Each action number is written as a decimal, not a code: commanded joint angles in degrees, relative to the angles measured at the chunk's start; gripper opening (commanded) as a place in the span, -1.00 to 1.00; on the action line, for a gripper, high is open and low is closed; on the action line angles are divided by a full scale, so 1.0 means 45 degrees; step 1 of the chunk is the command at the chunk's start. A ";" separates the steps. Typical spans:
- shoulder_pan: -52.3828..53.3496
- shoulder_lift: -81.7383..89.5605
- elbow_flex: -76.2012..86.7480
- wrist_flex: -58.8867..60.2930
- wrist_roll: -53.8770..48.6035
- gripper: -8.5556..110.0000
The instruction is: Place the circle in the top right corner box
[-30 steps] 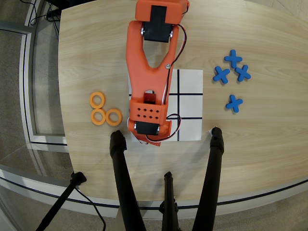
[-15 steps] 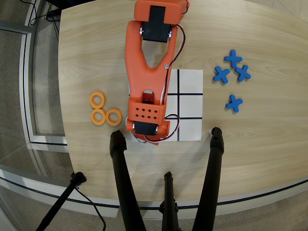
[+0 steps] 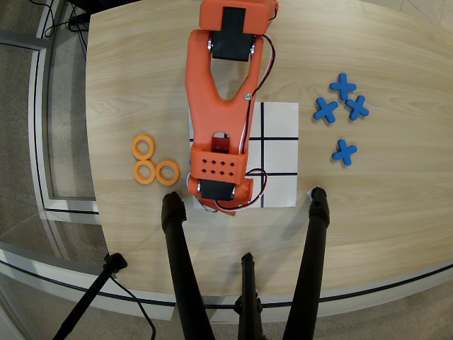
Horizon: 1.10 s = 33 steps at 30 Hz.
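Observation:
Three orange rings (image 3: pixel 154 161) lie together on the wooden table, left of the white paper grid (image 3: pixel 279 138). A fourth ring does not show. My orange arm (image 3: pixel 216 106) reaches down from the top of the overhead view and covers the grid's left column. My gripper (image 3: pixel 212 203) hangs over the grid's lower-left corner cell as this view shows it, and its fingers are hidden under the wrist. I cannot tell whether it holds a ring. The right column's corner cells (image 3: pixel 279 119) are blank.
Several blue crosses (image 3: pixel 342 106) lie scattered right of the grid. Two black stand legs (image 3: pixel 315 234) and a centre post rise from the table's near edge, just below the grid. The table's curved edge runs along the left and bottom.

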<state>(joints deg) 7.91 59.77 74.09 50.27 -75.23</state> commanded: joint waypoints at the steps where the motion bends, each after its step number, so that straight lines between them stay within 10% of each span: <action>1: 0.0352 0.1602 -0.0879 0.0879 -0.0039 -0.75; 9: 0.0605 0.8848 0.2852 0.5176 -0.1348 -0.75; 24: -0.1758 2.6348 2.0723 0.4766 -0.3379 -0.75; 33: -0.1777 2.9473 2.4316 0.4863 -0.3379 -0.86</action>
<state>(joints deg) -0.62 191.78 180.26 72.51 -90.18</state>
